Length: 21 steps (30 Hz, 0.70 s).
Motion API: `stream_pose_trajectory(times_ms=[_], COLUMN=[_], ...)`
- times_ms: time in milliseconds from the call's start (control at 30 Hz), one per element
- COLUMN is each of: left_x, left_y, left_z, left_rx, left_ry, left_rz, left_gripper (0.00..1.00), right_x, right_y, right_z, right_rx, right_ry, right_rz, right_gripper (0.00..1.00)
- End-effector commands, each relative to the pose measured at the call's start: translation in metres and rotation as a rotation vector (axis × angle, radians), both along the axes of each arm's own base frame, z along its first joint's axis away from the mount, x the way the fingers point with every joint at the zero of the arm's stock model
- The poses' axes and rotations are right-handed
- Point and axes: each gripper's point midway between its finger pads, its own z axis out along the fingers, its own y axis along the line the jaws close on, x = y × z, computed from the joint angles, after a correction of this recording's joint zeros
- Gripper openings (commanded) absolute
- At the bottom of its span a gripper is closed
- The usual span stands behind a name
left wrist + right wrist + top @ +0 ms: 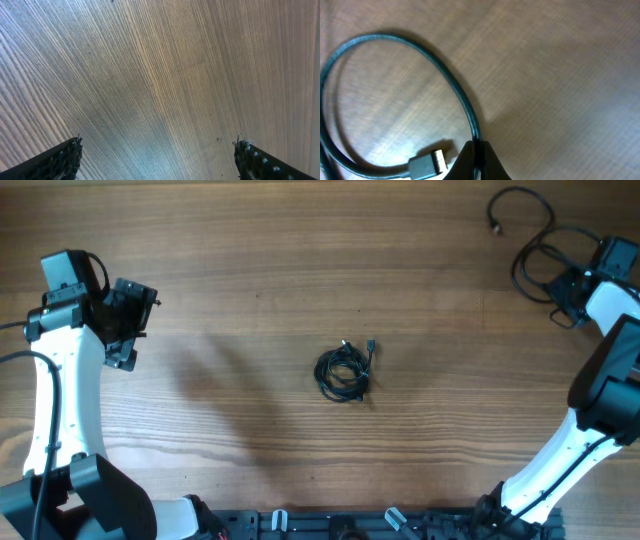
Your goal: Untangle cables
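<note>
Across wooden tabletop (250,260), note right pincer (476,147) clamped shut on loose cable loop (455,90) at far right corner, left pincer (159,145) wide and empty at left; find knotted cables (345,370) at centre, roughly midway between both.

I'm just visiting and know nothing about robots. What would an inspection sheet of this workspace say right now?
Surface: wooden table, plain grain.
Job's things: knotted cord bundle mid-table; loose cord looped at the far right.
Clutter: nothing seen.
Hands: left hand open over bare wood; right hand shut on the loose cord, near its plug.
Cables: black wire along the left arm.
Surroundings: dark rail at the near edge.
</note>
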Motion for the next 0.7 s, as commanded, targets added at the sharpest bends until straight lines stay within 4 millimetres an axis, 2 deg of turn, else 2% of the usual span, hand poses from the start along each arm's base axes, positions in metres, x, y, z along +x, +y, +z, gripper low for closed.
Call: stream_pose_trajectory(times_ms=[0,33,67,100,133,167,200,233,267,367,467,533,667], left_x=[0.001,0.001,0.001,0.001,0.001,0.001,0.001,0.001,0.001,0.001,0.001,0.001,0.001], left_y=[0.002,0.002,0.002,0.002,0.002,0.001,0.001,0.001,0.001,0.002,0.001,0.001,0.002], left_z=[0.008,0.008,0.008,0.008,0.008,0.008,0.008,0.008,0.008,0.008,0.008,0.008,0.008], left_rx=[0.017,0.017,0.017,0.017,0.017,0.017,0.017,0.017,0.017,0.017,0.017,0.017,0.017], left_ry=[-0.020,-0.020,-0.020,-0.020,-0.020,-0.020,-0.020,-0.020,-0.020,-0.021,-0.021,-0.020,-0.021], left_rz=[-0.006,-0.006,-0.006,-0.006,-0.006,-0.006,-0.006,-0.006,-0.006,-0.006,-0.006,-0.006,-0.006], left_gripper=[1.00,1.00,1.00,1.00,1.00,1.00,1.00,1.00,1.00,1.00,1.00,1.00,1.00], right_x=[0.045,0.054,0.068,0.074,0.083,0.087,0.087,0.082,0.070,0.031,0.027,0.024,0.010], right_y=[-0.008,-0.013,-0.020,-0.022,-0.027,-0.029,-0.026,-0.017,-0.007,0.033,0.078,0.104,0.129], right_z=[0.048,0.068,0.103,0.120,0.153,0.173,0.185,0.178,0.161,0.117,0.096,0.080,0.041], right_rx=[-0.008,-0.031,-0.069,-0.085,-0.112,-0.132,-0.138,-0.126,-0.095,0.052,0.158,0.195,0.171], right_ry=[-0.104,-0.130,-0.171,-0.195,-0.242,-0.265,-0.262,-0.212,-0.131,0.090,0.146,0.182,0.274], right_rz=[0.032,0.047,0.069,0.072,0.076,0.086,0.100,0.130,0.156,0.194,0.278,0.272,0.154], right_gripper=[0.04,0.04,0.04,0.04,0.05,0.15,0.34,0.65,0.76,0.95,0.96,0.90,0.88])
